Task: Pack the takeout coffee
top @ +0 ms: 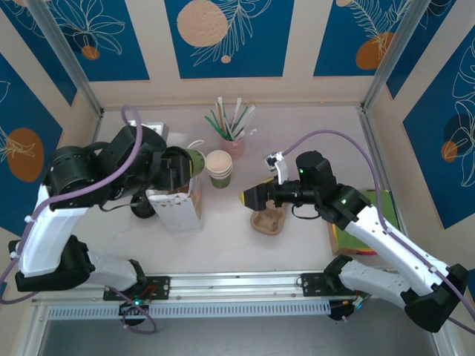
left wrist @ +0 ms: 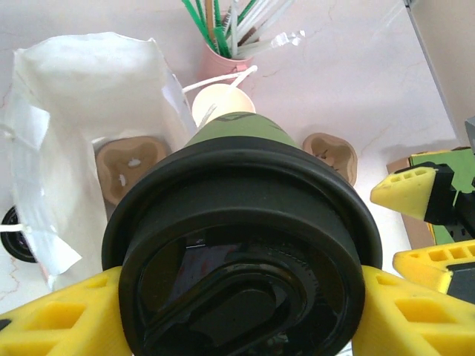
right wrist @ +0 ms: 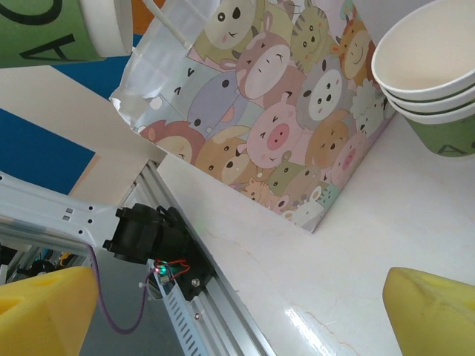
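The takeout coffee (top: pixel 191 161), a smooth green paper cup under a glossy round black lid (left wrist: pixel 237 245), is clamped at its sides by the left gripper (left wrist: pixel 237 330). It is held tilted over the open mouth of the thin white paper bag (top: pixel 177 211) at its 6 o'clock, with the stacked lidless cups (top: pixel 219 167) just beside it at 3 o'clock. From the left wrist the lid hides most of the cup's wall, and a moulded brown pulp tray (left wrist: pixel 130 167) is partly seen inside the bag. The right gripper (top: pixel 251 197) hangs with jaws spread wide and empty at the bag's 3 o'clock, bare pale tabletop (top: pixel 312 148) between them.
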Motion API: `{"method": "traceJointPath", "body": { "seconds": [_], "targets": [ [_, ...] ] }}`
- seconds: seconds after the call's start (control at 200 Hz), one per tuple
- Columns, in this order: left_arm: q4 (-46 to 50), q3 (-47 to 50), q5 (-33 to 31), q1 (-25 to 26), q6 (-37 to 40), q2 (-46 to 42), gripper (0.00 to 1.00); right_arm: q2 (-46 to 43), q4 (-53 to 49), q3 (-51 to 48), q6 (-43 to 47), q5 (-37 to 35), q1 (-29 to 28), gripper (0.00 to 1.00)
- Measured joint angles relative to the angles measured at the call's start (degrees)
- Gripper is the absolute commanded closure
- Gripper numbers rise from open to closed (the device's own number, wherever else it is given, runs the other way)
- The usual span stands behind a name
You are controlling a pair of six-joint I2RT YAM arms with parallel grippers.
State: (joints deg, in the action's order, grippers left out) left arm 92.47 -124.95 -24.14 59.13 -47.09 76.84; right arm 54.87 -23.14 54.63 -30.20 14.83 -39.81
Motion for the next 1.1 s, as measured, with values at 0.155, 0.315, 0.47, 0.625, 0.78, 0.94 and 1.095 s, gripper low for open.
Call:
{"method": "traceJointPath", "body": {
  "seconds": [0.155,0.315,0.47,0.625,0.78,0.94,1.095],
  "targets": [
    [0.0,1.7,-1.0,0.0,-1.1,-2.9,0.41,1.2,0.0,0.7,0.2,-0.7,-1.0,0.01],
    [0.0,2.3,-2.1,0.0,-2.5,-4.8,0.41,2.8,0.0,1.4,0.2,-1.3,-1.9,0.01],
    [0.0,2.4,-2.9,0.0,-3.3,-5.5,0.41,3.9,0.0,1.6,0.4,-1.6,-2.4,0.01],
    [0.0,4.4,-3.5,-0.3,-3.9,-5.5,0.41,4.5,0.0,1.6,0.6,-2.0,-2.6,0.01],
    [0.0,7.2,-3.9,-1.0,-4.7,-5.5,0.42,4.5,0.0,1.6,1.0,-2.6,-2.6,0.01],
    [0.0,8.7,-4.1,-3.4,-4.7,-5.1,0.42,4.5,0.0,1.6,1.5,-2.8,-2.6,0.01],
    [0.0,10.3,-3.8,-7.2,-4.3,-3.8,0.42,4.6,0.0,1.6,1.7,-2.8,-2.6,0.01]
  ]
}}
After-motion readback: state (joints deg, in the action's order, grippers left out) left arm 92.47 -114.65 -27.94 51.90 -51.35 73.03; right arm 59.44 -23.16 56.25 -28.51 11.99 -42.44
